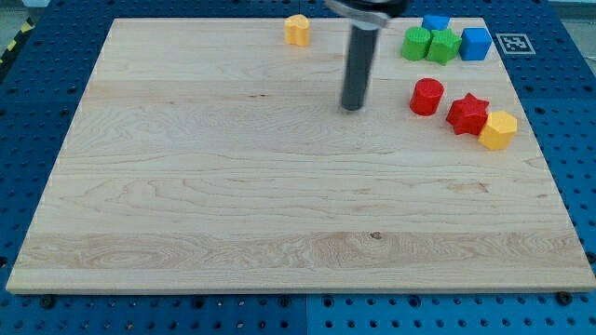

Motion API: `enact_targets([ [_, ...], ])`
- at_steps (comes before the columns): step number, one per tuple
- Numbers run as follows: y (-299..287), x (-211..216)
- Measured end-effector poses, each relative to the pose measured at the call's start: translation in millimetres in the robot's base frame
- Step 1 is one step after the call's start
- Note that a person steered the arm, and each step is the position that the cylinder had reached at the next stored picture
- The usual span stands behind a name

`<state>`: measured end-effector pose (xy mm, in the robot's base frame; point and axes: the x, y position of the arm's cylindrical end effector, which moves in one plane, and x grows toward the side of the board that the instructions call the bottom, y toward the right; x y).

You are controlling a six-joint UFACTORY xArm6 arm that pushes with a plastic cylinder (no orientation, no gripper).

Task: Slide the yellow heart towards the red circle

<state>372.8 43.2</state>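
Positioned in the upper middle of the pale wooden board (279,214), my tip (352,108) is seen at the lower end of a straight dark rod (358,65) that comes down from the view's top edge. No jaws are carried by the rod, so nothing is gripped; only the bare end is set at the wood, and no block is touched by it.

The small yellow heart-shaped block (297,30) is found up and to the view's left of my tip, close to the board's top edge and well apart from the rod. The red cylindrical circle block (427,97) is placed to the view's right of my tip, at nearly the same height in the view and near it, with a strip of bare wood between them. My tip is thus located between the two task blocks, nearer the red one.

Further right of my tip, a red star-shaped block (467,113) is seen just beside the red circle, and a yellow hexagonal block (498,129) is pressed against the star's lower right side. Up and to the right of my tip, near the board's top right corner, a green block (416,43) and a green star-shaped block (444,46) are set side by side, with a blue cube (476,43) just right of them and another blue block (435,22) behind them.
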Motion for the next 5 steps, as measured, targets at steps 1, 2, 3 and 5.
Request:
enact_targets([
  [1,-68.6,-34.2],
  [2,-112.9,-101.3],
  [3,-113.2,-170.4],
  [5,-61.1,-179.1],
])
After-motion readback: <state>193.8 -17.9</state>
